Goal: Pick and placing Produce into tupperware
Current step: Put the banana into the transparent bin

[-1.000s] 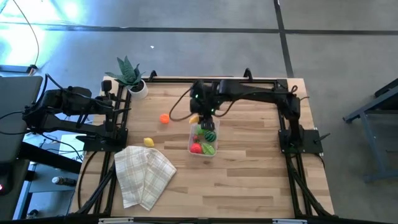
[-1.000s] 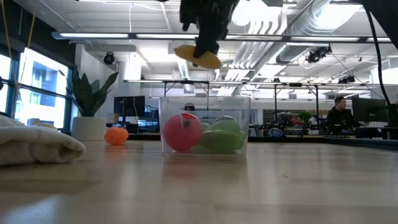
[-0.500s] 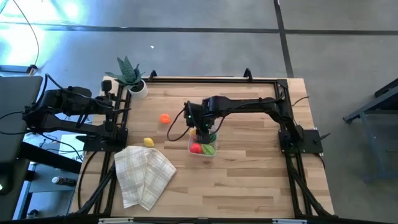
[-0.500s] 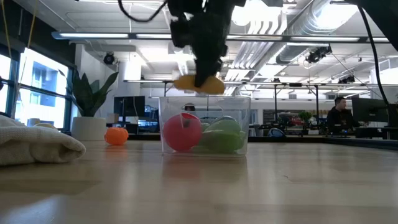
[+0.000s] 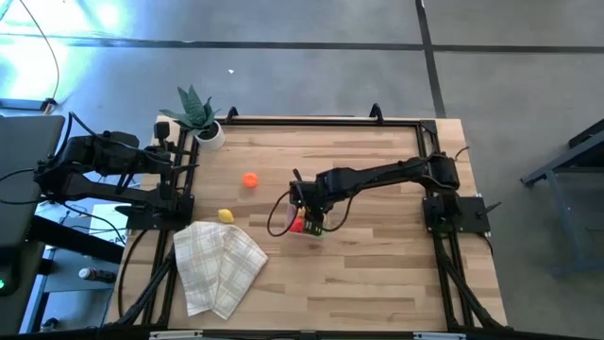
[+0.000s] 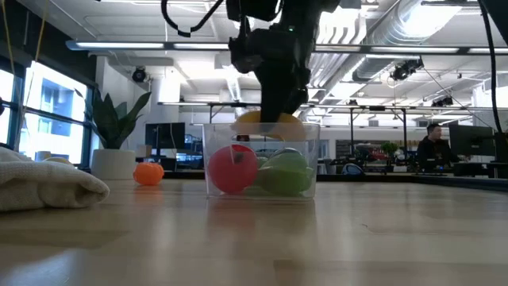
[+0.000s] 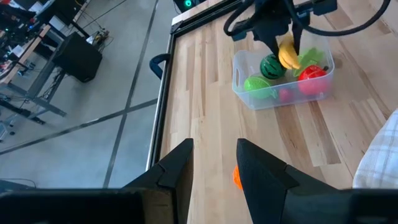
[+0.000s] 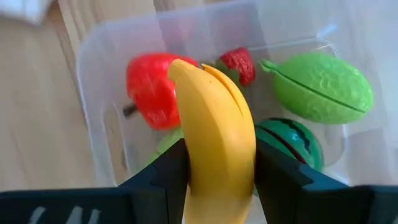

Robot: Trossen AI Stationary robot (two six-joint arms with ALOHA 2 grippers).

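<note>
Right pincer [image 8: 214,180] has lowered, gripping the banana [image 8: 217,149] over the tupperware [image 7: 283,78]; 5 toys crowd beneath.

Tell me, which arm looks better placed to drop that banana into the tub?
The right arm, most likely. Its claw is shut on the banana right above the clear tub, while the left claw waits open at the table's far edge.
</note>
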